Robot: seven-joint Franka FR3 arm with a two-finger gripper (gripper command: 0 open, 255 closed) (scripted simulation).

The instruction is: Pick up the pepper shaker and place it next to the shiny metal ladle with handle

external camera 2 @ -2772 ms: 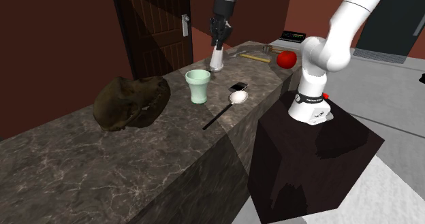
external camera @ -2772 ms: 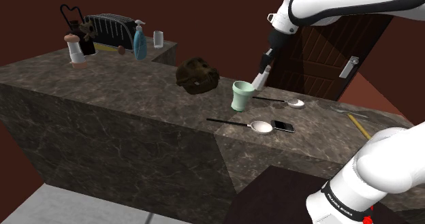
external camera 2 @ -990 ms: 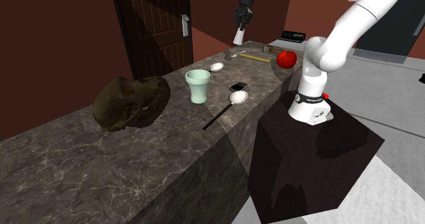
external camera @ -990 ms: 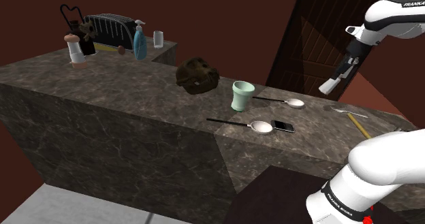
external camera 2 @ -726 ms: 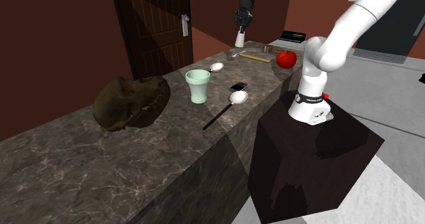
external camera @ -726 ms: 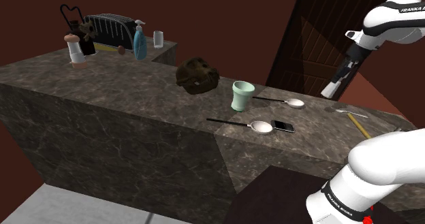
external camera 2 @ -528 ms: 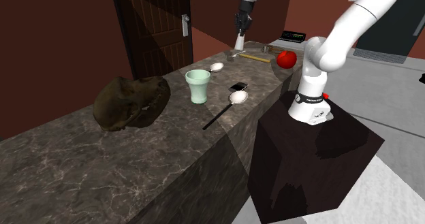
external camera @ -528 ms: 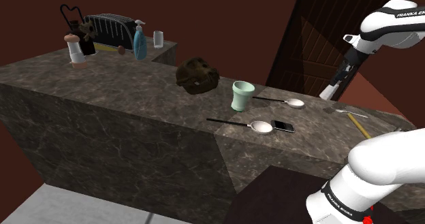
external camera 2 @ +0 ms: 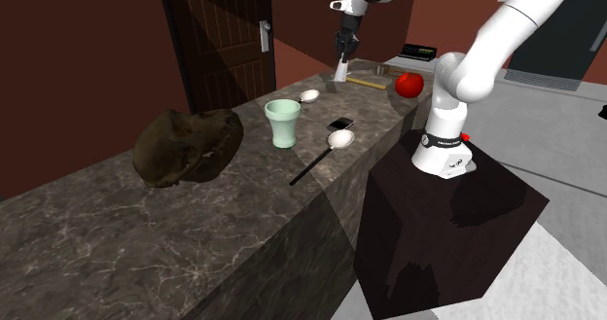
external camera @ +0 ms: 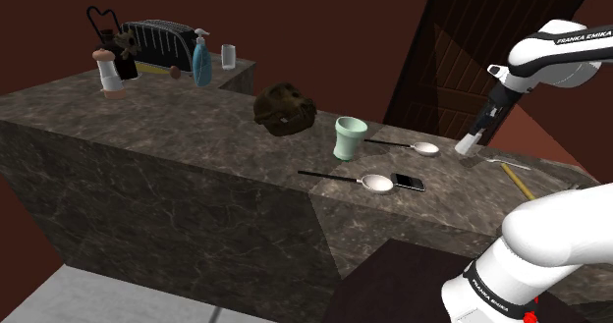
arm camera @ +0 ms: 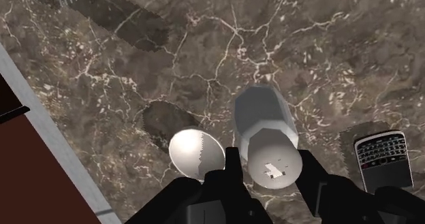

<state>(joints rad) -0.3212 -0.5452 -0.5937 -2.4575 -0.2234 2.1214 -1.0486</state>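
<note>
White pepper shaker [arm camera: 268, 144] sits pinched in the gripper's [arm camera: 270, 168] fingers near the ladle [arm camera: 196, 154] — picked up, not yet released.

Dim renders, hard-edged shadows, no glare

Dark marble surface [external camera: 177, 115] w/ pale veins runs below the gripper [external camera: 475, 134]. Dark brown panelled door [external camera 2: 214, 36] w/ metal handle [external camera 2: 264, 36] stands behind surface, near gripper. Walls [external camera: 324, 26] dark red; grey floor [external camera: 108, 292] well below.
</note>
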